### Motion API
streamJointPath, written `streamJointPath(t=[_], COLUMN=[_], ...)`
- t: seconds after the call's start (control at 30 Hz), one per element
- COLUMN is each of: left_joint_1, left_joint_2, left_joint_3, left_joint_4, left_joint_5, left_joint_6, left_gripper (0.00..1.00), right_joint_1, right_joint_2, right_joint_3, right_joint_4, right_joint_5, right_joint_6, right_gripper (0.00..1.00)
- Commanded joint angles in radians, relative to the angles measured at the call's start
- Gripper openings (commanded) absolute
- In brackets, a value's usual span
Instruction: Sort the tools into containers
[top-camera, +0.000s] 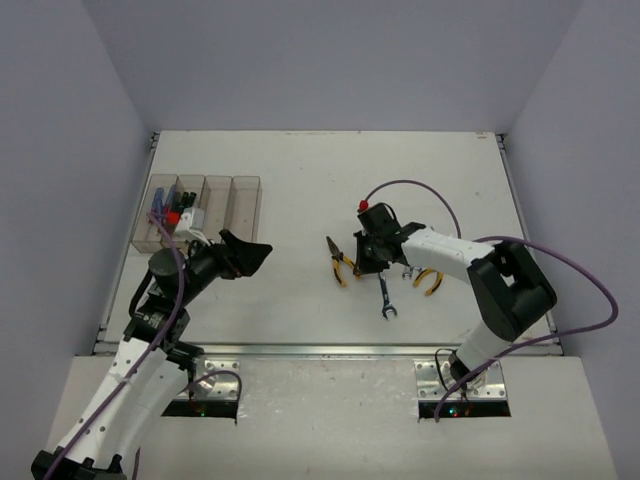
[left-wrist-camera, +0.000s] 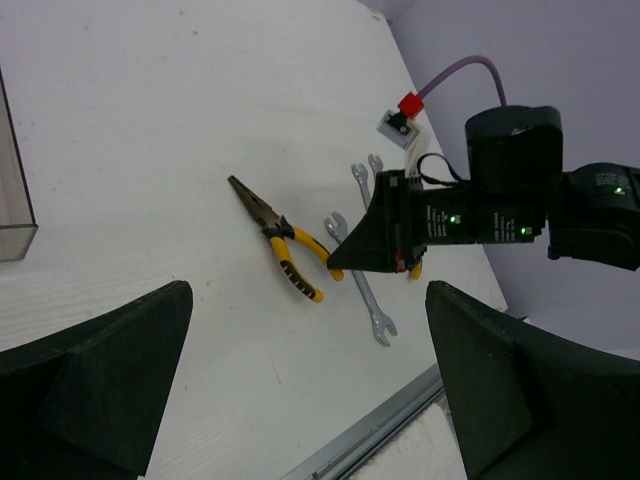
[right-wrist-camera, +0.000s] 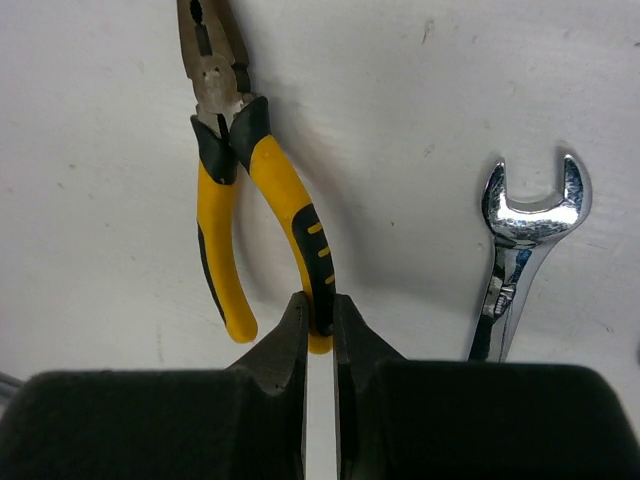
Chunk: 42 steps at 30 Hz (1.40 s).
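The containers (top-camera: 243, 200) are a row of narrow clear bins at the table's far left; a blue and red screwdriver (top-camera: 160, 205) lies in the leftmost one. Yellow-handled long-nose pliers (right-wrist-camera: 255, 200) (top-camera: 340, 262) lie on the table at centre. My right gripper (right-wrist-camera: 320, 322) (top-camera: 358, 266) is shut on the tip of one pliers handle. A silver wrench (right-wrist-camera: 520, 240) (top-camera: 385, 298) lies just right of the pliers. A second pair of yellow pliers (top-camera: 430, 282) lies under the right arm. My left gripper (left-wrist-camera: 310, 400) (top-camera: 252, 252) hangs open near the bins, holding nothing.
Two more wrenches (left-wrist-camera: 362, 172) lie beyond the right gripper in the left wrist view. A bin corner (left-wrist-camera: 15, 200) shows at that view's left edge. The table's metal front edge (top-camera: 330, 348) runs just beyond the arm bases. Purple cables loop over both arms.
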Motion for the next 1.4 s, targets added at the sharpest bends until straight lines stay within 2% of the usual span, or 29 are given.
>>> streamJointPath(t=[0.0,0.1,0.27,0.4,0.43,0.5,0.67,0.77,0.9,1.03,1.27,1.37], left_joint_1=[-0.005,-0.004,-0.004,-0.004,-0.004,-0.004,-0.004,-0.004,-0.006,-0.013,-0.117,-0.182], left_joint_2=[-0.037,-0.049,-0.073,-0.08,-0.08,-0.081,-0.08,-0.07,-0.039,0.07,0.252,0.318], left_joint_3=[0.133,0.221,0.281,0.269,0.263,0.257,0.257,0.232,0.016,-0.144,-0.233,-0.222], left_joint_4=[-0.113,-0.201,-0.272,-0.286,-0.288,-0.29,-0.287,-0.257,0.021,0.261,0.62,0.701], left_joint_5=[-0.087,-0.132,-0.163,-0.163,-0.161,-0.16,-0.154,-0.112,0.064,0.163,0.211,0.188], left_joint_6=[0.095,0.153,0.2,0.206,0.207,0.208,0.201,0.166,0.002,-0.123,-0.241,-0.261], left_gripper=[1.0,1.0,1.0,1.0,1.0,1.0,1.0,1.0,1.0,1.0,1.0,0.99], right_joint_1=[0.039,0.043,0.044,0.046,0.046,0.046,0.05,0.055,0.053,0.052,0.044,0.046], right_joint_2=[0.07,0.116,0.219,0.315,0.327,0.346,0.311,0.23,0.048,-0.054,-0.206,-0.236], right_joint_3=[0.023,0.047,0.149,0.228,0.248,0.26,0.232,0.208,0.112,0.017,-0.094,-0.101], right_joint_4=[-0.02,-0.021,-0.062,-0.113,-0.12,-0.135,-0.153,-0.146,-0.003,0.14,0.28,0.311], right_joint_5=[0.079,0.103,0.143,0.164,0.163,0.173,0.183,0.149,0.057,-0.018,-0.106,-0.14], right_joint_6=[-0.071,-0.087,-0.121,-0.146,-0.15,-0.149,-0.138,-0.128,-0.124,-0.14,-0.124,-0.122], right_gripper=[0.04,0.11,0.3,0.34,0.33,0.26,0.01,0.0,0.0,0.0,0.0,0.0])
